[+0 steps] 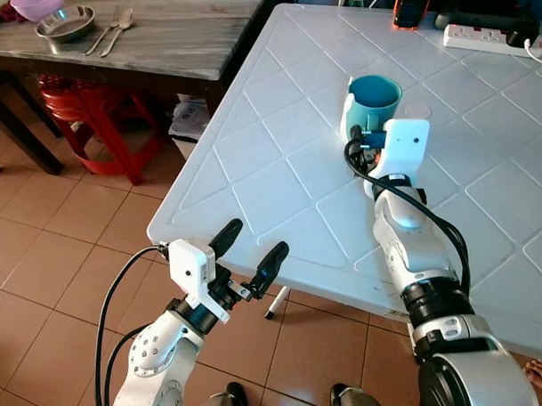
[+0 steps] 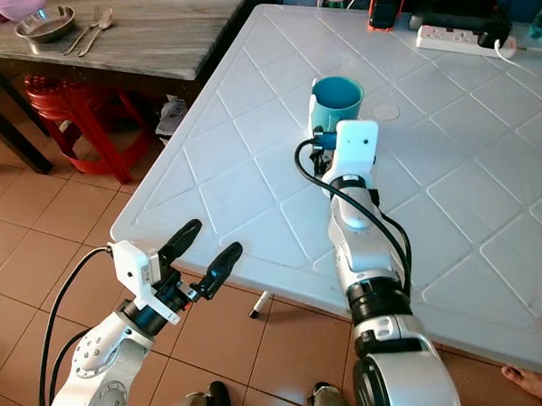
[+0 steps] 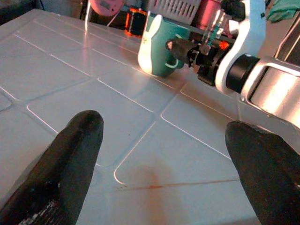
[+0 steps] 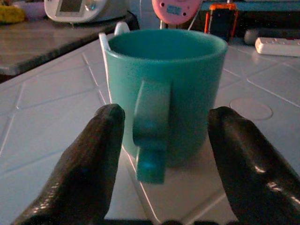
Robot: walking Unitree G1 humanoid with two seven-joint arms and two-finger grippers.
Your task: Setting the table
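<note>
Teal mug stands upright on the white tabletop, upper centre of frame, handle toward the right hand. Fingers apart, one on each side of the handle, not clamped. Left hand hovers off the tabletop's near edge, lower left, fingers spread, empty.

Judgement: early stage; only the mug is laid. Steel bowl and cutlery sit on the grey side table, upper left. Terracotta tile floor, red stool.
</note>
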